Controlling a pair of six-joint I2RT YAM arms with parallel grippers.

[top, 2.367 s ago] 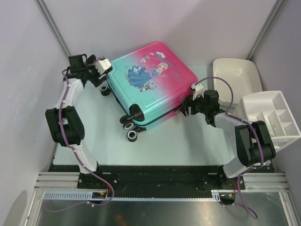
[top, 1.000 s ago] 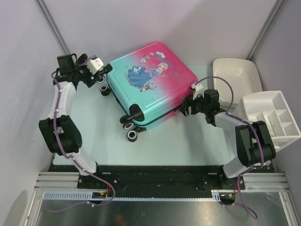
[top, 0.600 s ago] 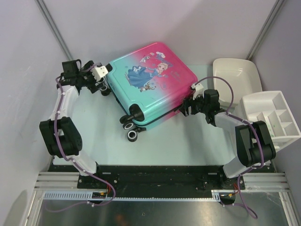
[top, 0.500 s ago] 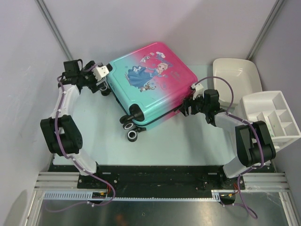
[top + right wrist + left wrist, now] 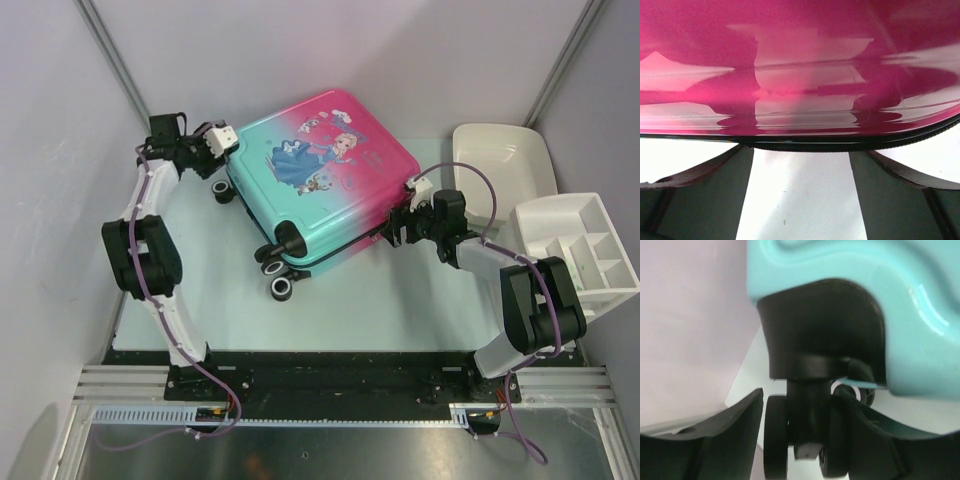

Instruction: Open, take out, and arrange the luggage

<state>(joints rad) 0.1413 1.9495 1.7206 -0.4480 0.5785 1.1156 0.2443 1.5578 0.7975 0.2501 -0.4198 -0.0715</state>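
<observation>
On pale table (image 5: 400, 300), grey walls (image 5: 300, 50); luggage (image 5: 320, 190); left gripper (image 5: 799, 410) straddles wheel (image 5: 776, 437), grip unclear; right gripper (image 5: 800, 157) wide, empty.

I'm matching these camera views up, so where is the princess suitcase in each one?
Top external: the luggage lies mid-table, between both arms.
Left wrist: its teal corner fills the top; a wheel sits between the fingers.
Right wrist: its pink shell fills the upper half.
Shared landmark: the pale table beneath it.

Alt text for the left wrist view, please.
A black twin caster wheel under the teal corner of the luggage sits between the two dark fingers of the left hand, seen close up. Whether the fingers touch it cannot be told.
</observation>
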